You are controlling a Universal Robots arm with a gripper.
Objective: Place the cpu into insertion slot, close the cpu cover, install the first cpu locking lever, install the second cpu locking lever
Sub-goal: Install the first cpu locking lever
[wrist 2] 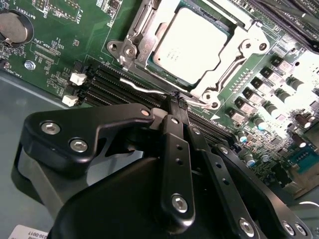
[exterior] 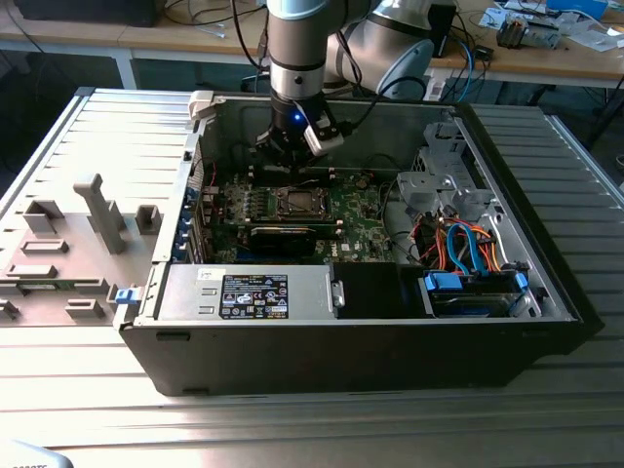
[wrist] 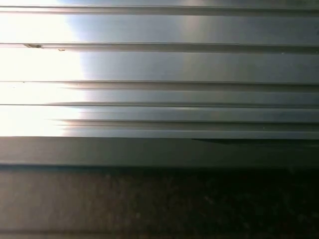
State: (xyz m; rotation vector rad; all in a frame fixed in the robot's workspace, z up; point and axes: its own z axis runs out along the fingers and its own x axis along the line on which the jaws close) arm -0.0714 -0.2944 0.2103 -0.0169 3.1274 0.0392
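In the second wrist view the cpu (wrist 2: 187, 45) lies flat in the insertion slot, its pale metal face showing. The silvery cpu cover (wrist 2: 244, 55) lies down around it as a frame. A thin wire locking lever (wrist 2: 142, 89) runs along the socket's near edge. My gripper (wrist 2: 178, 99) is shut, its black fingertips together right at that wire, touching it. In the exterior view the gripper (exterior: 292, 154) hangs inside the open computer case, just behind the socket (exterior: 295, 202) on the green board.
Black memory slots (wrist 2: 107, 84) lie beside the lever. A long black card (exterior: 283, 237), a power supply (exterior: 249, 292) and drive bays with blue and orange cables (exterior: 468, 249) fill the case. The first wrist view shows a ribbed metal surface (wrist: 159, 94).
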